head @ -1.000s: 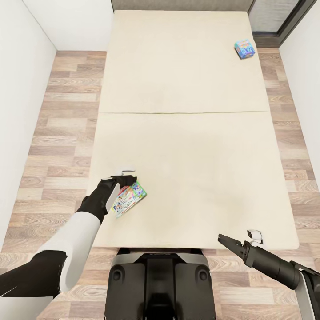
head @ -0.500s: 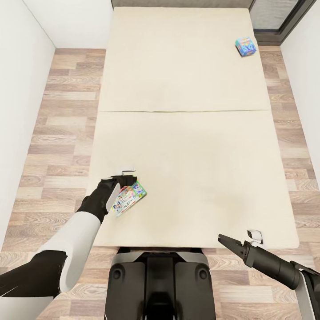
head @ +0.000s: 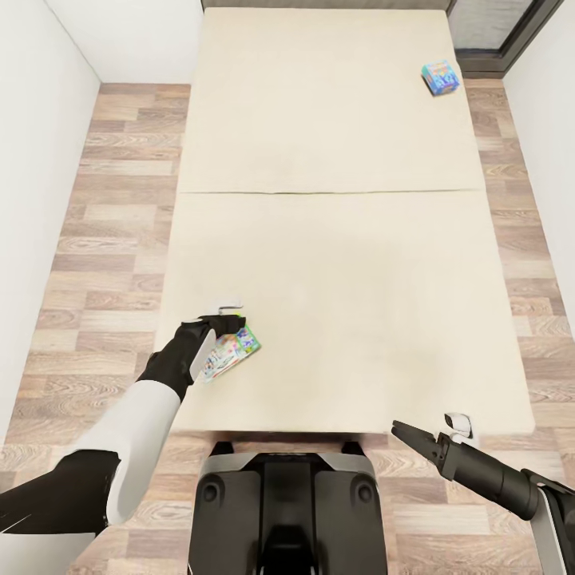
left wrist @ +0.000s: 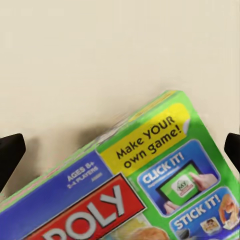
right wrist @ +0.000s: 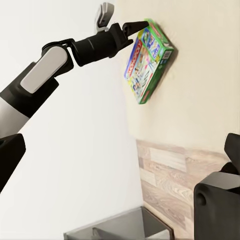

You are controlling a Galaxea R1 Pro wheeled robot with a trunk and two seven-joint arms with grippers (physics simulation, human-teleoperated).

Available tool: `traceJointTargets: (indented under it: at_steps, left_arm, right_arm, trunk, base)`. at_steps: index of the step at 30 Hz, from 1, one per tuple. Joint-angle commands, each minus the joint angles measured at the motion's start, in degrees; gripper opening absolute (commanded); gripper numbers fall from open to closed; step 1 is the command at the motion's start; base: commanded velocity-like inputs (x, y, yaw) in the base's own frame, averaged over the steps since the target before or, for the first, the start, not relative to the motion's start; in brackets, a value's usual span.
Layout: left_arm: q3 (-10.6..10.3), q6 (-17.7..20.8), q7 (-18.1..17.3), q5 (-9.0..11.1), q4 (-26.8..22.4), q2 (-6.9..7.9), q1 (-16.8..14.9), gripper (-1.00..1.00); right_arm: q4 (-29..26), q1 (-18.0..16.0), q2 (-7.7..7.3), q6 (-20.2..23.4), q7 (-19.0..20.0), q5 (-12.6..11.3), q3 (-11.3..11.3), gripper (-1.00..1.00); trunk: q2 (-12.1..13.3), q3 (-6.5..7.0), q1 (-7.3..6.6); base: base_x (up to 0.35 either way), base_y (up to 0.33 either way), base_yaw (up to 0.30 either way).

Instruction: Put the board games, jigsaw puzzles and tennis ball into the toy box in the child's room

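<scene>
Where left gripper grips, board game half-hidden

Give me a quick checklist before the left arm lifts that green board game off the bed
1. Left gripper at the green board game: ok, at its far edge.
2. Fingers spread either side of the box: ok.
3. Grip closed on the box: cannot tell.
4. Box resting on the bed: ok.
5. Right gripper out of the way: ok, open, past the bed's near edge.
6. Blue board game far from the lift: ok.
</scene>
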Motion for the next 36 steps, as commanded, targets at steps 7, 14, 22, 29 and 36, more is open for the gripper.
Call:
traceJointTargets:
  at_steps: [7, 14, 22, 29, 36]
  left_arm:
    - [-0.1, 0.3, 0.2, 0.2, -0.1, -0.12, 0.0, 1.00]
    - [-0.1, 0.3, 0.2, 0.2, -0.1, -0.07, 0.0, 1.00]
    - [-0.1, 0.3, 0.2, 0.2, -0.1, -0.12, 0.0, 1.00]
    - [-0.1, 0.3, 0.2, 0.2, -0.1, -0.13, 0.0, 1.00]
    - [-0.1, 0.3, 0.2, 0.3, -0.1, -0.13, 0.0, 1.00]
  right_arm:
    - [0.0, 0.0, -0.01, 0.5, 0.1, -0.1, 0.0, 1.00]
    - [0.0, 0.0, -0.01, 0.5, 0.1, -0.1, 0.0, 1.00]
    - [0.0, 0.0, -0.01, 0.5, 0.1, -0.1, 0.0, 1.00]
    - [0.0, 0.0, -0.01, 0.5, 0.1, -0.1, 0.0, 1.00]
    - [0.0, 0.0, -0.01, 0.5, 0.1, -0.1, 0.0, 1.00]
  trunk:
    - [-0.1, -0.06, 0.01]
    - [-0.1, -0.06, 0.01]
    - [-0.1, -0.06, 0.01]
    - [-0.1, -0.06, 0.01]
    - [-0.1, -0.06, 0.01]
  base:
    - [-0.148, 0.000, 0.000]
    - [-0.039, 0.000, 0.000]
    - [-0.093, 0.000, 0.000]
    - [-0.155, 0.000, 0.000]
    - [-0.039, 0.000, 0.000]
